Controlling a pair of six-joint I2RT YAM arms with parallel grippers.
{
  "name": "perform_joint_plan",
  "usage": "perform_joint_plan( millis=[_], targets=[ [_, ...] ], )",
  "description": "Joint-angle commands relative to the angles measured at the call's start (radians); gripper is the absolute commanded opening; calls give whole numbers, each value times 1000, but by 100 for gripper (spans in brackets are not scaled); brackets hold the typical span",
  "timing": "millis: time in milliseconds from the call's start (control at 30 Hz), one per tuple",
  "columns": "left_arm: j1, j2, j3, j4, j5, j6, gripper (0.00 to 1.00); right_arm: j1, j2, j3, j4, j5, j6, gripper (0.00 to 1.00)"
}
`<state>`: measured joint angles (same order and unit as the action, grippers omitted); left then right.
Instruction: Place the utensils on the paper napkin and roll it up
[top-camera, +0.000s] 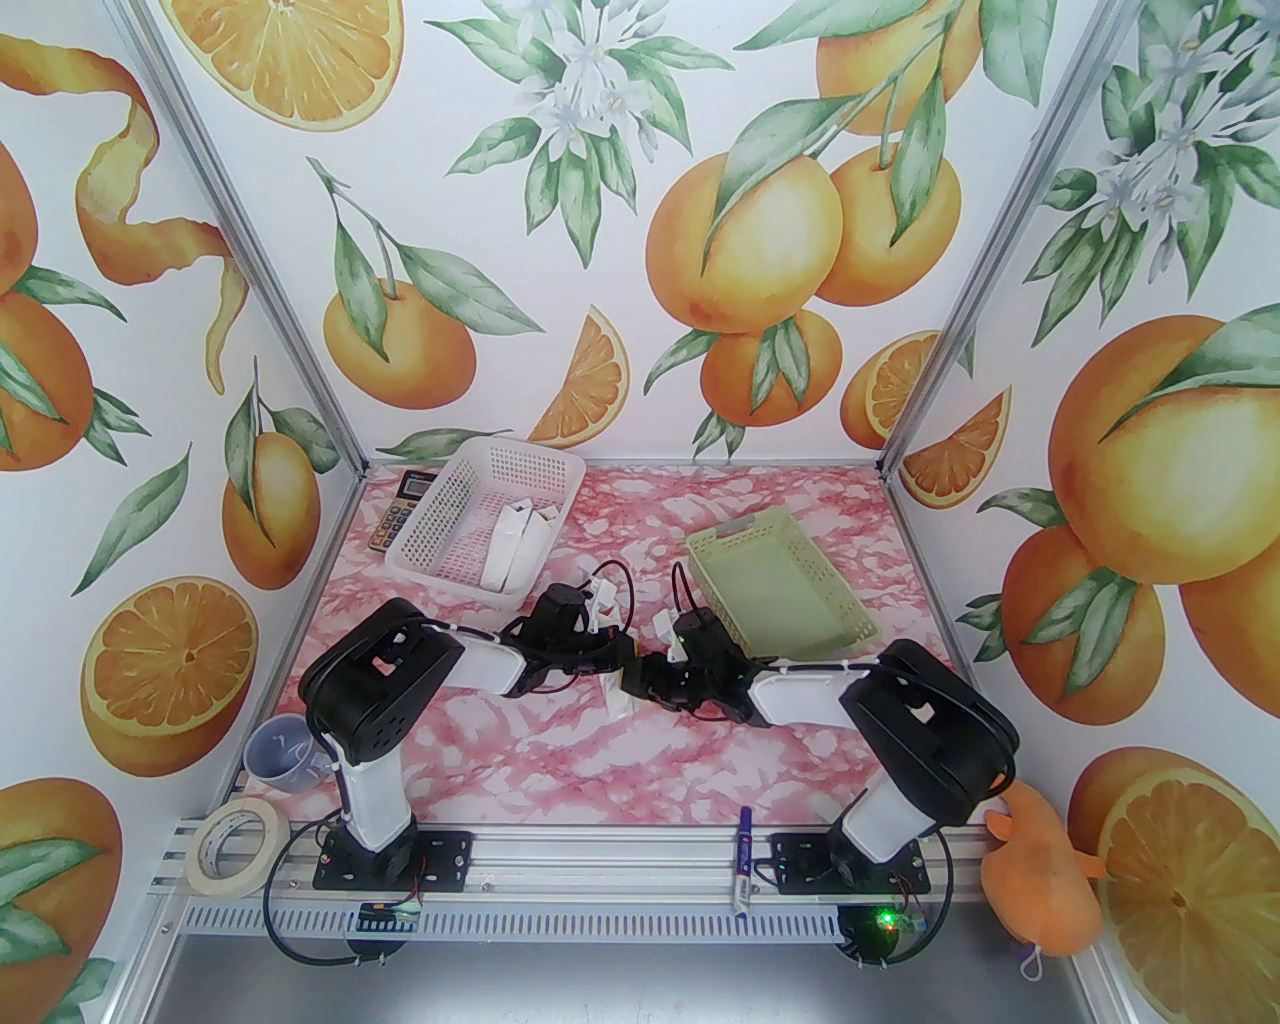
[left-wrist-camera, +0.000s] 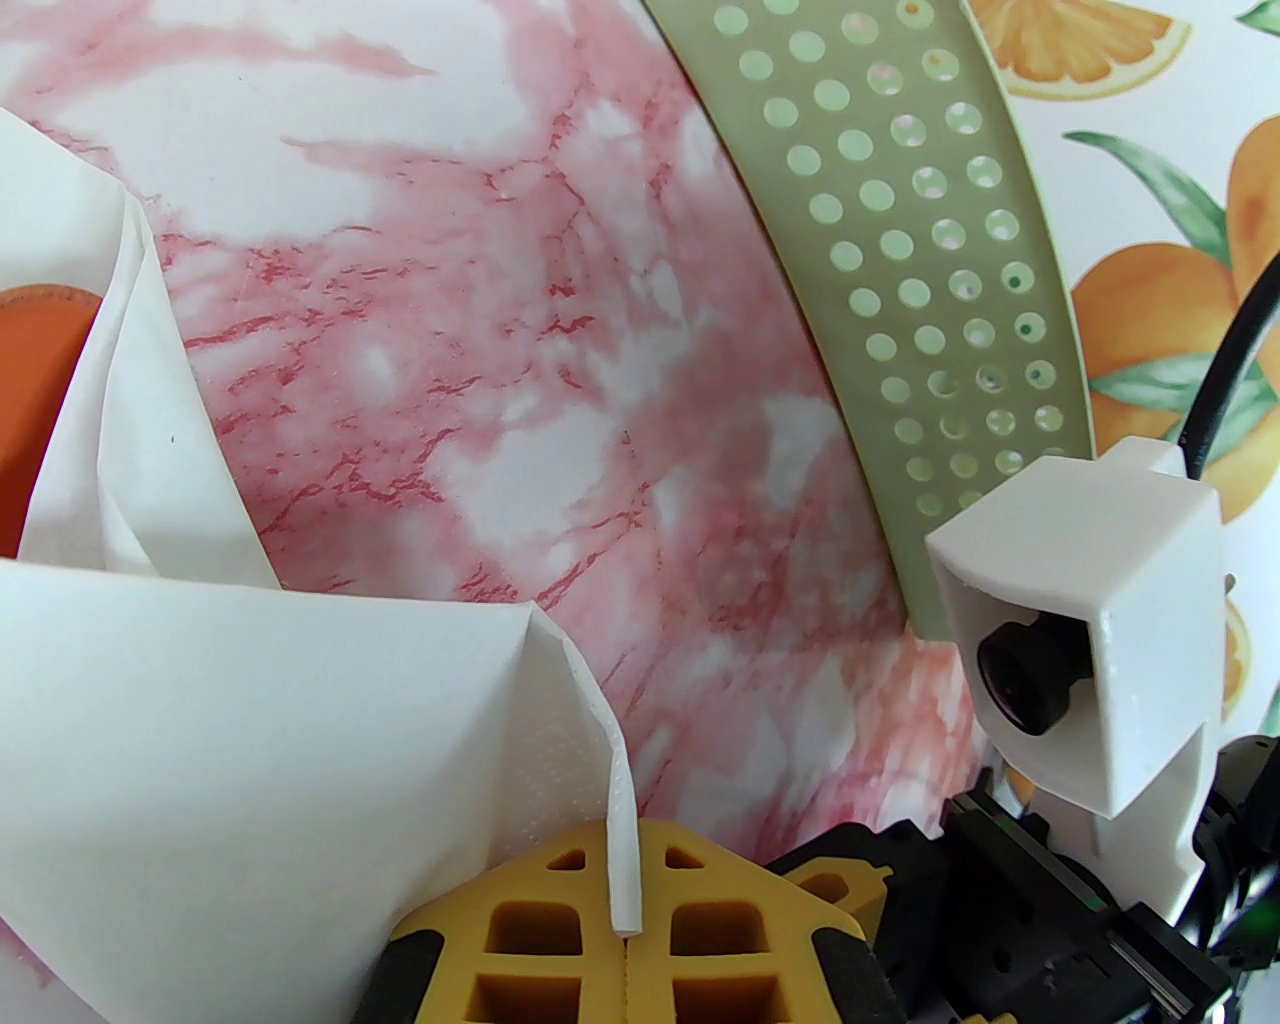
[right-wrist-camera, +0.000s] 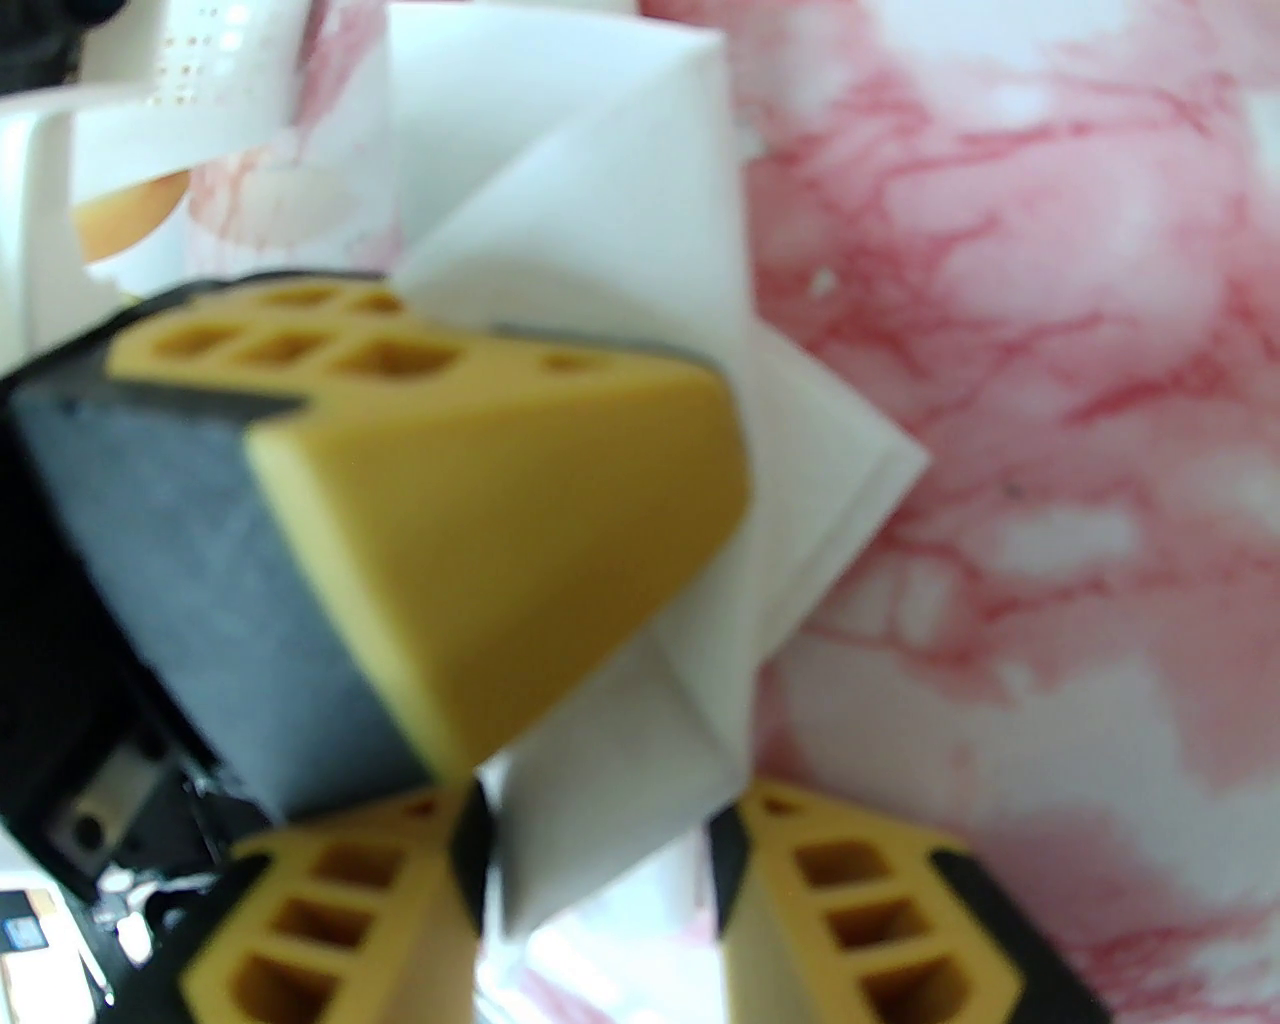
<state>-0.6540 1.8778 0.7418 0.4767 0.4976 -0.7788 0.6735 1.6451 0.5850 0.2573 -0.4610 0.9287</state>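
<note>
At the bottom of the left wrist view your left gripper (left-wrist-camera: 622, 945) pinches the paper napkin (left-wrist-camera: 250, 720) by its edge, the utensils (left-wrist-camera: 40, 400) showing orange at middle left (you can't tell whether the right gripper (right-wrist-camera: 600, 850) grips), so a hard pull could tear it.

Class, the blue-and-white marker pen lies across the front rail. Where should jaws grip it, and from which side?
Probably mid-barrel of the marker pen, from above, jaws closing left to right: it lies flat on the rail, its length running near to far.
</note>
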Motion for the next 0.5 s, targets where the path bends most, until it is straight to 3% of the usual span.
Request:
perform_joint_plan(
  millis=[0, 467],
  targets=[
    [0, 17, -10, -30, -19, 5, 3, -1, 33, 15, -24, 28, -27, 36],
    [-3, -19, 10, -52, -7, 9, 7, 4, 70, -20, 14, 7, -27, 12]
  ],
)
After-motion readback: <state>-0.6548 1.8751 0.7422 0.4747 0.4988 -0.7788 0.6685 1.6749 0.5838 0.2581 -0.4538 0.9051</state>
